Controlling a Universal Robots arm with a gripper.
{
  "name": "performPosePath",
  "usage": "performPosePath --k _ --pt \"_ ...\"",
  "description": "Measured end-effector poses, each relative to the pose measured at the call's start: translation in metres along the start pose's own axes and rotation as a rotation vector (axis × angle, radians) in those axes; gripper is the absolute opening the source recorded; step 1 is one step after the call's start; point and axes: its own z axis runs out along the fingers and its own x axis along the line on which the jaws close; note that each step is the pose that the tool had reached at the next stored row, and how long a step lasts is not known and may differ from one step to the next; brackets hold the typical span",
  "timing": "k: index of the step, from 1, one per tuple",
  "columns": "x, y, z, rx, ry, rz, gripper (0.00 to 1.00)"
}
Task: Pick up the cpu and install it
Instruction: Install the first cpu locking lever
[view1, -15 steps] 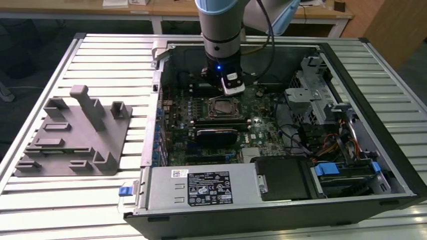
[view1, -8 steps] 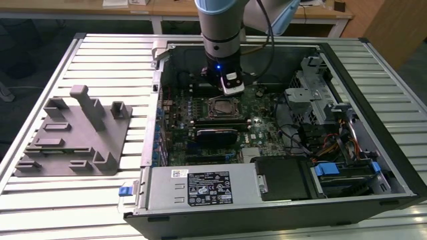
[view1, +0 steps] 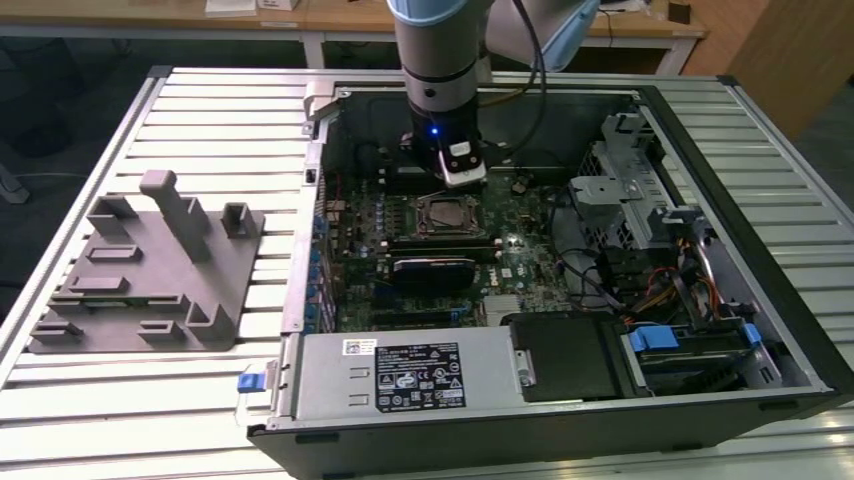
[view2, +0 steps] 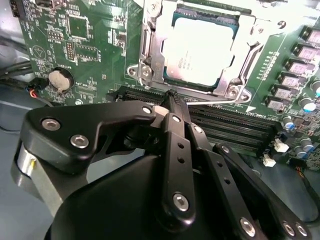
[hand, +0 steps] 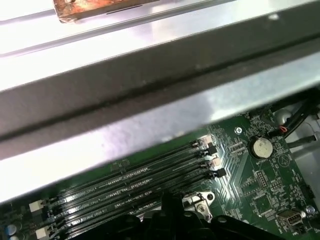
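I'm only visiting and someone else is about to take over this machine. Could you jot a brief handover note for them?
Gripper: black fingers closed together, holding nothing, above the black memory slots beside the socket.
CPU: the flat square silvery chip lies in the metal-framed motherboard socket, inside the open computer case.
Done: chip placed.
Left: I can't tell whether the socket frame is latched.

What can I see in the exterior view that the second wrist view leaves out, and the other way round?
The exterior view alone takes in the whole open computer case, the grey fixture block on the slatted table and the arm above the board. The second wrist view alone gives a close look at the closed gripper, holding nothing, and the round coin battery. Both show the cpu sitting in its socket on the green motherboard.
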Motion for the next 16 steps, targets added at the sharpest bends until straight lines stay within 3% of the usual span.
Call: performPosePath --k 7,13,16 --pt "0.0023 0.0022 0.0007 -0.0007 -0.0008 -0.002 0.11" --pt "0.0027 0.0020 0.0029 -0.0037 0.0074 -0.040 0.11" --pt "0.0027 0.0020 0.0030 -0.0030 0.0073 -0.041 0.11"
